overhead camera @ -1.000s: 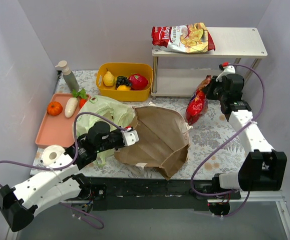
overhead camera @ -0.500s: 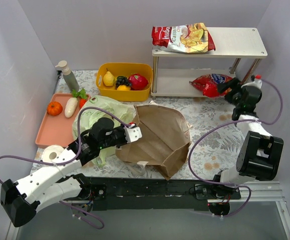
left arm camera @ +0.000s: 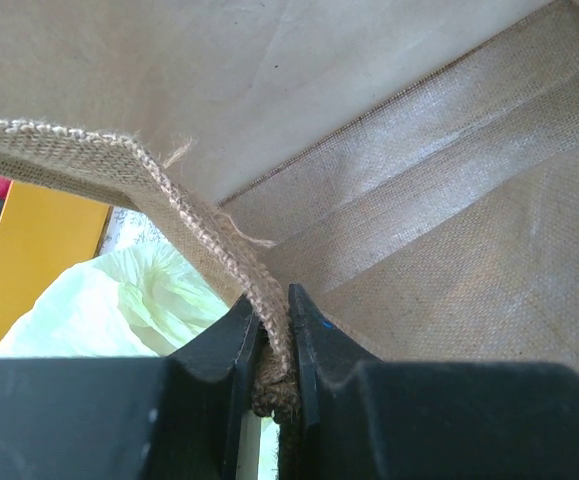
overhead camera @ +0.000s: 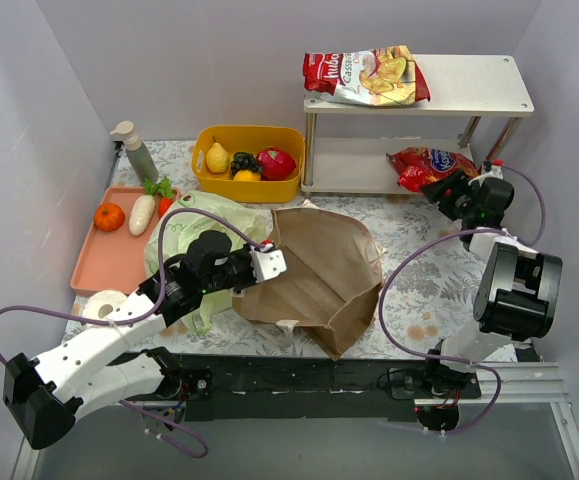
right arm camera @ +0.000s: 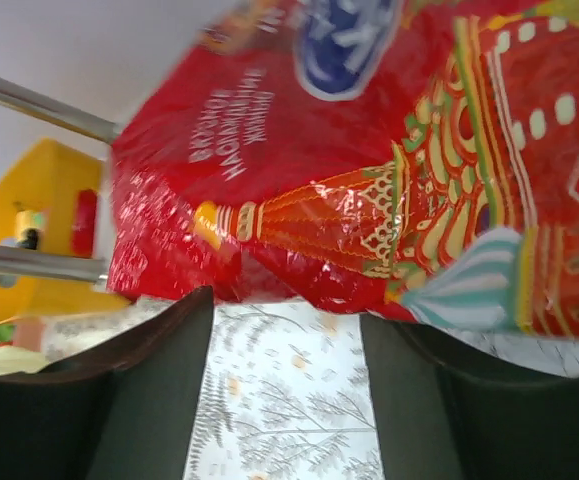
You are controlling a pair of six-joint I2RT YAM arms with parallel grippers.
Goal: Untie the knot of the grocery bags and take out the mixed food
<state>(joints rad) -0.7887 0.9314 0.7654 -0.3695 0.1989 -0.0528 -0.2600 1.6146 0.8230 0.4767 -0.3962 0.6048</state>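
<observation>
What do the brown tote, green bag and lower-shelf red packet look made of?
Brown tote: probably coarse woven jute-like cloth, matte, frayed threads at its rim. Green bag: thin translucent plastic, crinkled. Red packet: likely glossy printed film, sharp highlights.

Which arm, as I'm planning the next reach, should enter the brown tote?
Right, probably: the right jaws stand open near the red snack packet, while the left jaws clamp the brown tote by its rim.
</observation>
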